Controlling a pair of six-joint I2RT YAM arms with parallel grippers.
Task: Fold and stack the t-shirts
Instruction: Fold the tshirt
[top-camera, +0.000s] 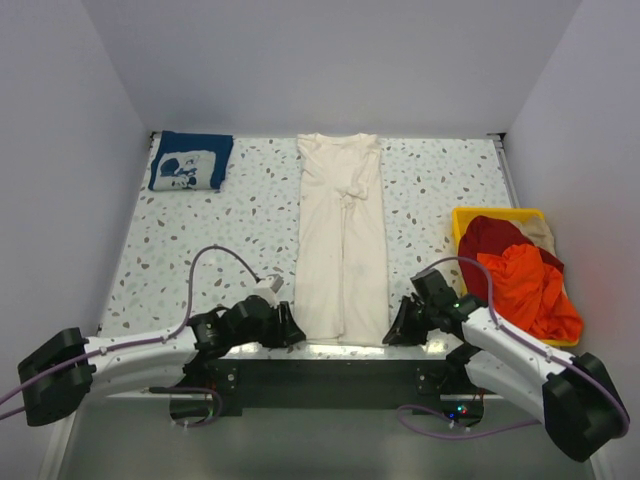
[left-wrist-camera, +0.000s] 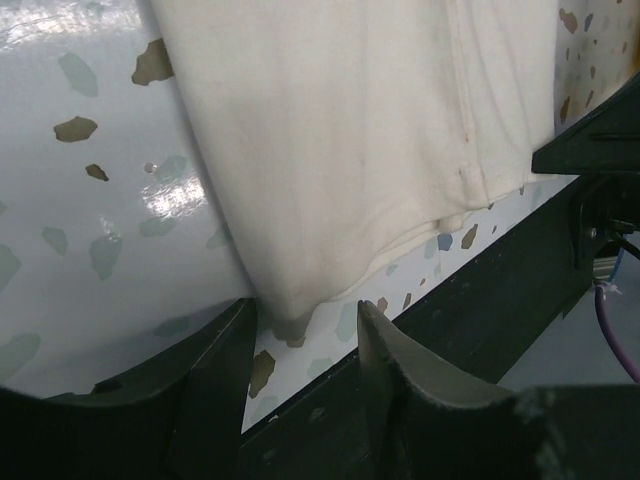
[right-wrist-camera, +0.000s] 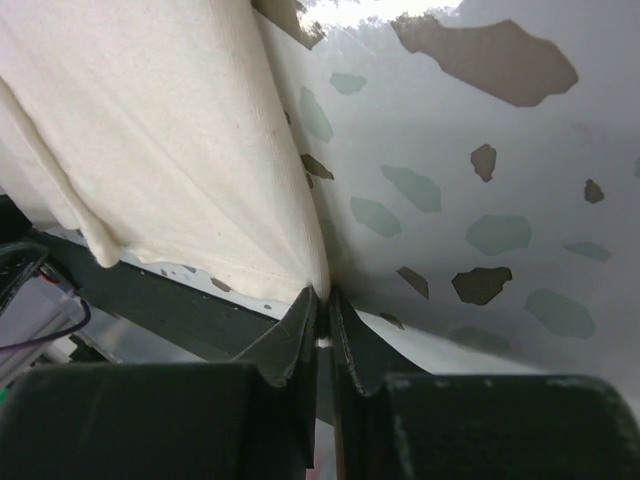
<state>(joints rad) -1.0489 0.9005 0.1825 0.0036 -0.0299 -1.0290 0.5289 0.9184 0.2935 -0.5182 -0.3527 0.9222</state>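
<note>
Two end effectors: both sit low at the near edge of the worktop, one at each near corner of the cream t-shirt.
Left end effector: fingers spread apart. The shirt's near-left hem corner lies just ahead of the gap between them and is not clamped.
Right end effector: fingers pressed almost together, pinching the near-right hem corner. Creases in the cloth run toward the tips.
Cream t-shirt: folded lengthwise into a long narrow strip down the middle of the worktop, with the collar at the far end and the hem at the near edge.
Navy t-shirt: folded into a small rectangle with the white print up, in the far-left corner, well apart from the cream one.
Yellow bin: on the right side of the worktop.
Orange-red t-shirt: crumpled in the bin, spilling over its near rim.
Dark red cloth: bunched in the bin, partly under the orange-red one.
Beige t-shirt: only a small part shows, at the bin's far-right corner.
</note>
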